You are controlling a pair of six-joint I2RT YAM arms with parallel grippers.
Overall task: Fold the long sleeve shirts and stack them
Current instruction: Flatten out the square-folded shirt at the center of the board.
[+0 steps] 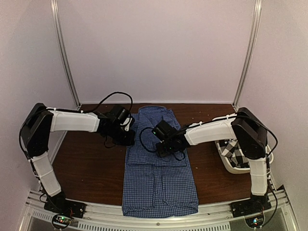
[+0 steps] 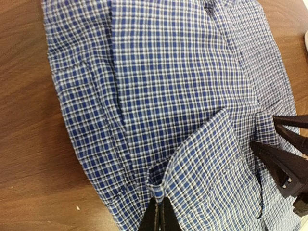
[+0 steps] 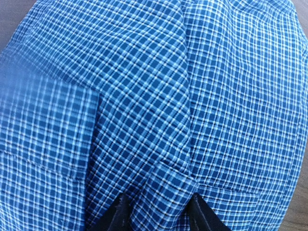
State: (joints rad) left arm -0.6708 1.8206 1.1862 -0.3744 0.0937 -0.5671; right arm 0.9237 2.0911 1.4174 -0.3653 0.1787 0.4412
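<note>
The blue gingham shirt (image 1: 159, 178) lies flat down the middle of the table, collar end at the far side. My left gripper (image 1: 129, 138) is at its left edge, shut on a raised fold of the blue cloth (image 2: 166, 185). My right gripper (image 1: 161, 147) rests on the shirt's middle. Its fingers (image 3: 118, 214) stand apart with a cuff-like band of the blue shirt (image 3: 166, 192) lying between them, not pinched. The right gripper's dark fingers (image 2: 284, 161) also show in the left wrist view. The black-and-white checked shirt (image 1: 237, 153) sits bunched in a tub at the right.
The white plastic tub (image 1: 231, 168) stands at the table's right edge under the right arm. Brown bare table (image 1: 91, 163) lies left of the shirt. White walls close the back and sides. Metal rails run along the near edge.
</note>
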